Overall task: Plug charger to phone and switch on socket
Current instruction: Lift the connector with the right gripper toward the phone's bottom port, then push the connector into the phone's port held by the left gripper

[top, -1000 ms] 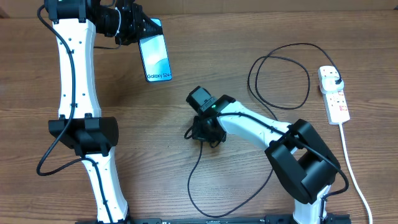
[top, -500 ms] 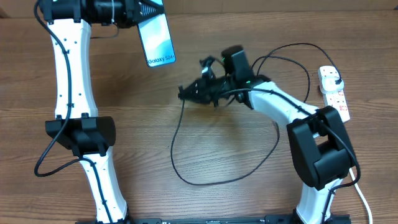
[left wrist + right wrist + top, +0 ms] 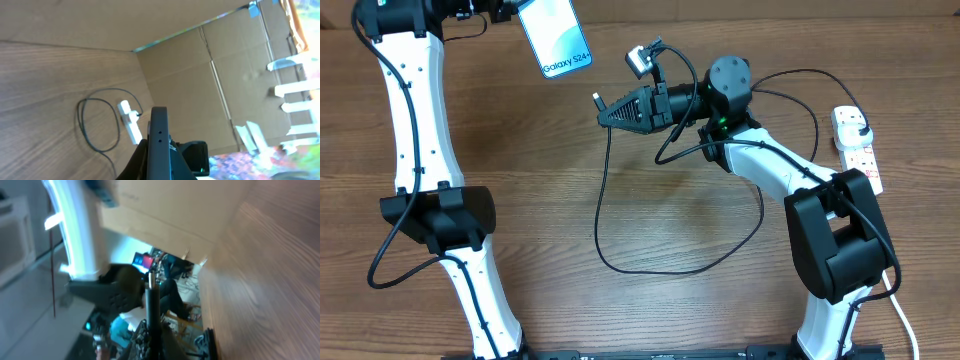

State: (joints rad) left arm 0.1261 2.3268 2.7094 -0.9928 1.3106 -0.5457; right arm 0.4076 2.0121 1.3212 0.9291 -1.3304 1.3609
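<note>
Phone (image 3: 556, 38) hangs above the counter (image 3: 530, 210), far to the left of the socket (image 3: 858, 150), at the top edge of the overhead view. Its light blue screen faces up, with "Galaxy S24" at its lower end. The left pincer (image 3: 510, 10) is clamped on the phone's far end. In the left wrist view the handset's dark edge stands straight up between the two fingers (image 3: 137, 162), which press on its flat faces.

The right pincer (image 3: 604, 108) is also off the counter, left of the socket and just right of the phone's lower end, pointing toward the phone. Its jaws are closed on the charger (image 3: 599, 222) close to the connector tip (image 3: 595, 98), which pokes out past the fingertips and does not touch the phone. The right wrist view is blurred, but the thin connector shows upright between the fingers.

From the pincer the black cable drops to the counter and sweeps a wide loop toward the near edge. It then passes under the right arm and curls into a ring just left of the socket. It ends at the plug head (image 3: 861, 127), seated in the socket's top outlet.

The socket lies lengthwise, with its white cord (image 3: 885, 270) trailing from its lower end. Its red switch markings show, but their position is too small to tell.
</note>
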